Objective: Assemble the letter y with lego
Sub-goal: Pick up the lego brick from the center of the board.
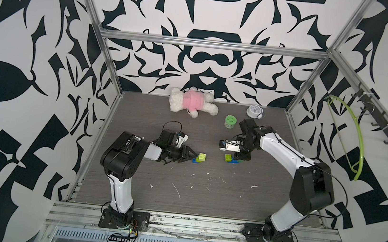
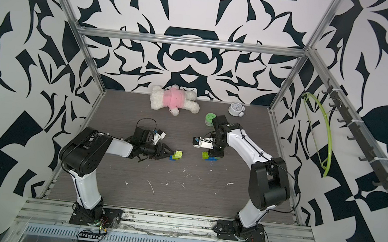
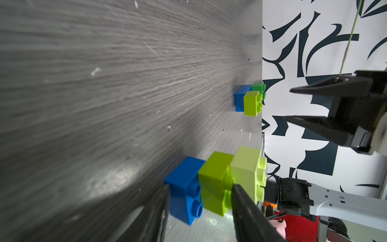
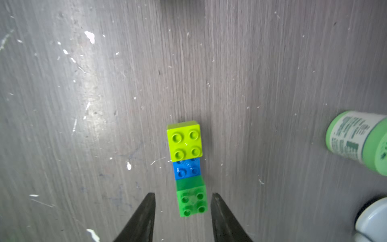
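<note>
the left gripper (image 3: pixel 200 186) is clamped on a three-brick stack (image 1: pixel 199 157): small blue brick (image 3: pixel 184 192) on the table (image 1: pixel 179 194), then lime green brick (image 3: pixel 215 184), then pale yellow brick (image 3: pixel 249 167). nearby, the right gripper (image 3: pixel 287 104) hangs with jaws parted above a wide blue brick (image 4: pixel 187 169) carrying a second lime brick (image 4: pixel 184 140) and a dark green brick (image 4: pixel 192 201), touching neither. in both top views its wrist hides most of the dark green one; the right wrist view shows it whole. behind stand a green tub (image 1: pixel 230 122), alarm clock (image 1: pixel 253 111) and plush bear (image 1: pixel 194 101).

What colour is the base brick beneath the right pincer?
The base brick is blue; the right wrist view shows it best.
</note>
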Robot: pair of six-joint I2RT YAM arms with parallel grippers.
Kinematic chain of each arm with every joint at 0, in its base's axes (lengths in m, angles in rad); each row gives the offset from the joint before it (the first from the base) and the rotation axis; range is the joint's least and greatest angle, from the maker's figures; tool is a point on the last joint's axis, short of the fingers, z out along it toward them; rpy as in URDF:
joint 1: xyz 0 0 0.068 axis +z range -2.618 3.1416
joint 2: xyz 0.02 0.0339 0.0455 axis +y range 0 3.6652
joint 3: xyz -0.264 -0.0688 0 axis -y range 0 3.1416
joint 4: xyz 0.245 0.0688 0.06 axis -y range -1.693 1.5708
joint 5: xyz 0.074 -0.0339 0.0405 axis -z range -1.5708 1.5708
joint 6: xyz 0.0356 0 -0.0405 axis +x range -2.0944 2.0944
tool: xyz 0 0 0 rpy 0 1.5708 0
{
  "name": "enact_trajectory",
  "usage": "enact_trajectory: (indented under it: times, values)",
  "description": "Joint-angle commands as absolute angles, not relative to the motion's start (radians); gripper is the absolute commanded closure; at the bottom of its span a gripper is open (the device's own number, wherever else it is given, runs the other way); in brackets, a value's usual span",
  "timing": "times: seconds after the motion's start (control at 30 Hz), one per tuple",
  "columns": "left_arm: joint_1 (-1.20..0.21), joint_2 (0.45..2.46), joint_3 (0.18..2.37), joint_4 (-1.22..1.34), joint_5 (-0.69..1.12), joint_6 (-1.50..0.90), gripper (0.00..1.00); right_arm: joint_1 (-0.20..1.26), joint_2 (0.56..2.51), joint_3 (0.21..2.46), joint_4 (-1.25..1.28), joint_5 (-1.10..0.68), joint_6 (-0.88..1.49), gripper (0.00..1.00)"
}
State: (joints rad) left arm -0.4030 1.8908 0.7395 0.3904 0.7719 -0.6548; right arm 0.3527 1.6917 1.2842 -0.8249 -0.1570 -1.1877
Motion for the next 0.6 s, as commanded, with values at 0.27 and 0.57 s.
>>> enact_trajectory:
  times: [0.27,0.57]
  values:
    - [-0.393,2.008,0.661,0.06,0.548,-0.637,0.47,0.349,1.787,1.359,-0.896,-0.13,-1.324,0.52]
    - [-0.393,2.01,0.662,0.058,0.548,-0.637,0.47,0.351,1.833,1.341,-0.858,-0.082,-1.314,0.52]
